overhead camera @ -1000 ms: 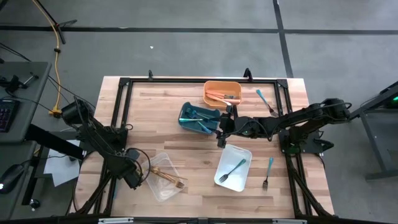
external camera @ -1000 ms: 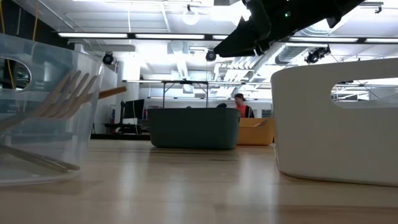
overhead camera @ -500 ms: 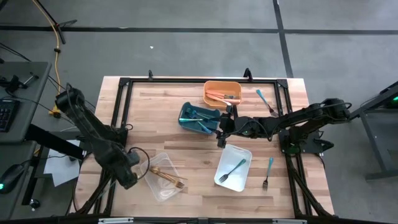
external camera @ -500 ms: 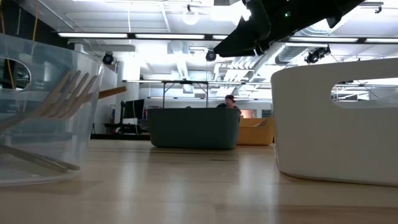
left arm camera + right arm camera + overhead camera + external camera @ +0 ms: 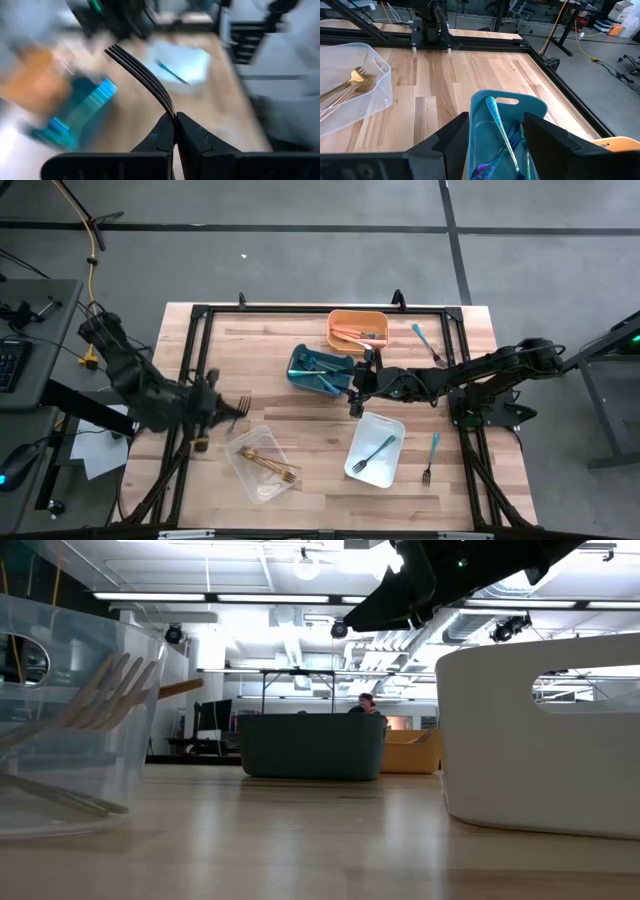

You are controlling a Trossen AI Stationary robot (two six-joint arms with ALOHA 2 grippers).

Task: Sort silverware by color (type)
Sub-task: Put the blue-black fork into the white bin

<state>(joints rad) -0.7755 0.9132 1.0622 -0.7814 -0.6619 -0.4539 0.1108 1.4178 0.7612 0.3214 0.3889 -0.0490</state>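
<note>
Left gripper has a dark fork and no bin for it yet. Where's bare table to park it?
Bare wood lies between the clear plastic bin, the teal bin and the table frame's far-left corner, near the left gripper and its dark fork. Crowded: teal, orange and white bins around the right gripper.

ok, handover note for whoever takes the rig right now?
Left claw: shut on a dark fork, held near the table's left edge, just beyond the clear bin.
Right claw: open, empty, over the blue bin.
Done: gold forks in the clear bin, teal pieces in the blue bin, some in the orange bin, one teal fork in the white bin.
Left: two teal pieces loose at right, plus the held fork.
</note>
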